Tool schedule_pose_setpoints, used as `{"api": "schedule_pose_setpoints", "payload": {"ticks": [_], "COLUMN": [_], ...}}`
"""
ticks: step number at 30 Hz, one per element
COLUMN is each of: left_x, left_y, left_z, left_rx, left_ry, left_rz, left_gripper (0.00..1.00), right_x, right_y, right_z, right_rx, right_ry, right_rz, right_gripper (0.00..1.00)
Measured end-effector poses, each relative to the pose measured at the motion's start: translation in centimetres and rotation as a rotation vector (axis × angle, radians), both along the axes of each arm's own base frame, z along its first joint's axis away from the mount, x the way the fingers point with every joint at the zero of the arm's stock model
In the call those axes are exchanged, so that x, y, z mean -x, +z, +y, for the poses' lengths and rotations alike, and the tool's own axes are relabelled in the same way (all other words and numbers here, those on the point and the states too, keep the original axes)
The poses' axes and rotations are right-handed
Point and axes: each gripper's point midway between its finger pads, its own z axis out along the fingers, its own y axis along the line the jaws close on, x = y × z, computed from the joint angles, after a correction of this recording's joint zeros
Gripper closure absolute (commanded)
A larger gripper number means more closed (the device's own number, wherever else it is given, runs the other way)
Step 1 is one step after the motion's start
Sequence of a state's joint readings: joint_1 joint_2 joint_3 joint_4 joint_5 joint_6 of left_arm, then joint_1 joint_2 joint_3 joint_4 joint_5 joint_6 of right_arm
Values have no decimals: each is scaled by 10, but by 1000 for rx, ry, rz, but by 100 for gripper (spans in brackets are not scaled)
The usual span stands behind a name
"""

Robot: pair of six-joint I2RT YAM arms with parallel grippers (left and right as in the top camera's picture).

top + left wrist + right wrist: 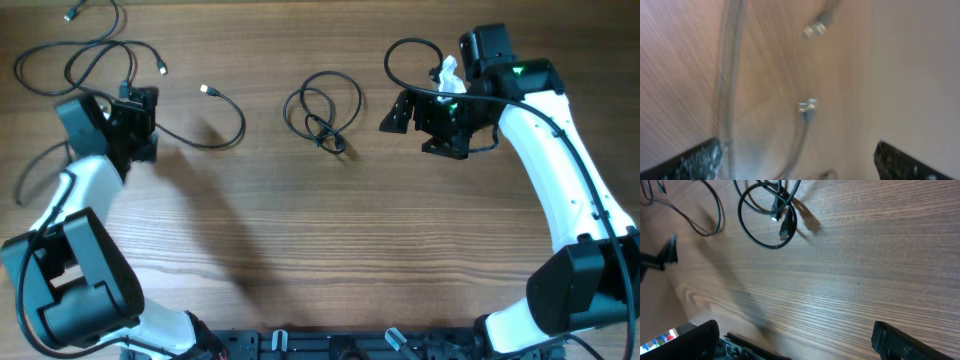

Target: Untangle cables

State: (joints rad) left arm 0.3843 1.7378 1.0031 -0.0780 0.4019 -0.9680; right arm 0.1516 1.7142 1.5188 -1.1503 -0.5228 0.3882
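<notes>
A small coil of black cable (322,112) lies at the table's back middle; it also shows in the right wrist view (767,217). A loose cable with a silver plug (207,90) curves round to my left gripper (143,124). More wavy strands (85,55) lie at the back left. The left gripper (800,162) is open; its view is blurred and shows two plug ends (809,106) and a strand beside its left finger. My right gripper (415,125) is open and empty to the right of the coil, above bare wood (800,340).
The wooden table (330,240) spreads toward the front. The right arm's own thicker black wire (405,50) loops beside its wrist. Both arm bases stand at the front edge.
</notes>
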Motion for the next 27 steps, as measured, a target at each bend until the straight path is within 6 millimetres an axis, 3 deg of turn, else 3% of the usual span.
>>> {"api": "schedule_pose_setpoints", "payload": {"ticks": [2,3,5,7,8,10,11,12,13,15,21,25,27], "left_x": [-9,-24,-46,-54,-53,-60,-65,-69,-72,-77,-83,-78,-77], "left_y": [35,75,141,175,174,151,124,97,74,32,11,-35,-45], "left_z": [25,46,67,79,82,90,93,97,101,109,141,150,151], "left_rx": [-195,-361,-582,-703,-729,-749,-745,-739,-738,-746,-825,-813,-811], "left_ry": [-41,-44,-25,1,4,-4,-21,-31,-36,-42,45,27,21], "left_rz": [77,56,-33,-80,-65,-16,35,84,124,190,216,291,304], "left_gripper": [1,0,0,0,0,0,1,13,18,14,11,25,28], "right_x": [-4,-6,-8,-8,-8,-6,-6,-5,-3,-2,-1,-1,-1], "right_y": [1,2,2,2,2,1,1,1,1,0,0,0,0], "right_z": [1,1,1,1,1,1,1,1,0,0,0,0,0], "right_rx": [-4,-5,-8,-8,-8,-7,-7,-7,-5,-4,-4,-4,-4], "right_ry": [-3,-6,-14,-16,-19,-23,-23,-23,-23,-23,-25,-26,-26], "right_rz": [-19,-25,-29,-28,-25,-14,-13,-10,2,6,9,11,10], "right_gripper": [0,0,0,0,1,0,0,0,0,0,0,0,0]}}
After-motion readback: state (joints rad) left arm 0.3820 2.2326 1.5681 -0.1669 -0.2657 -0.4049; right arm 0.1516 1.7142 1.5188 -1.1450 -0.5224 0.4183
